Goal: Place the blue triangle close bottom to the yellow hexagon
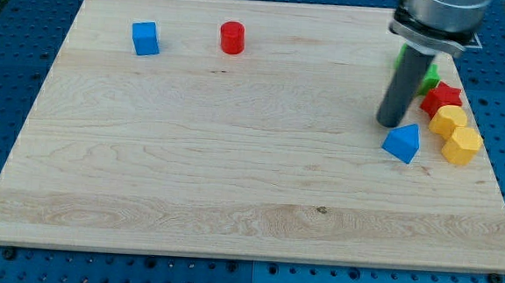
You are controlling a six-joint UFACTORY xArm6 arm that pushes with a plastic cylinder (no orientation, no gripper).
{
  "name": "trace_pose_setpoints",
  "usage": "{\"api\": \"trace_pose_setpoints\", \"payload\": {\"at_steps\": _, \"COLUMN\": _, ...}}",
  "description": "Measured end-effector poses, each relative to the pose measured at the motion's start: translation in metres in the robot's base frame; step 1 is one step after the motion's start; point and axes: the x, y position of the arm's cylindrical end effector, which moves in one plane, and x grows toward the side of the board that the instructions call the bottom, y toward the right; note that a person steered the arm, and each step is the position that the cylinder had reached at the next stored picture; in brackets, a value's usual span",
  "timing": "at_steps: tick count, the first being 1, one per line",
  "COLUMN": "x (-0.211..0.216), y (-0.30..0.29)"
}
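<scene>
The blue triangle [402,143] lies on the wooden board near the view's right edge. The yellow hexagon [461,145] sits to its right with a small gap between them. My tip [387,122] is just above and slightly left of the blue triangle, close to it but apart. The rod rises from there toward the view's top.
Another yellow block [449,120], a red star [442,97] and green blocks [429,79], partly hidden behind the rod, line the right edge above the hexagon. A blue cube [145,38] and a red cylinder [232,37] stand at the view's top left.
</scene>
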Motion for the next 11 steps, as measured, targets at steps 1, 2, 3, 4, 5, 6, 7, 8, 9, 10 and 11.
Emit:
{"api": "trace_pose_setpoints", "payload": {"at_steps": 1, "x": 0.028, "y": 0.015}}
{"api": "trace_pose_setpoints", "payload": {"at_steps": 2, "x": 0.039, "y": 0.015}}
{"api": "trace_pose_setpoints", "payload": {"at_steps": 3, "x": 0.039, "y": -0.022}}
{"api": "trace_pose_setpoints", "payload": {"at_steps": 4, "x": 0.04, "y": -0.057}}
{"api": "trace_pose_setpoints", "payload": {"at_steps": 5, "x": 0.057, "y": -0.058}}
{"api": "trace_pose_setpoints", "payload": {"at_steps": 6, "x": 0.073, "y": -0.04}}
{"api": "trace_pose_setpoints", "payload": {"at_steps": 7, "x": 0.074, "y": -0.014}}
{"api": "trace_pose_setpoints", "payload": {"at_steps": 8, "x": 0.074, "y": 0.012}}
{"api": "trace_pose_setpoints", "payload": {"at_steps": 9, "x": 0.074, "y": 0.033}}
{"api": "trace_pose_setpoints", "payload": {"at_steps": 10, "x": 0.076, "y": 0.04}}
{"api": "trace_pose_setpoints", "payload": {"at_steps": 11, "x": 0.085, "y": 0.039}}
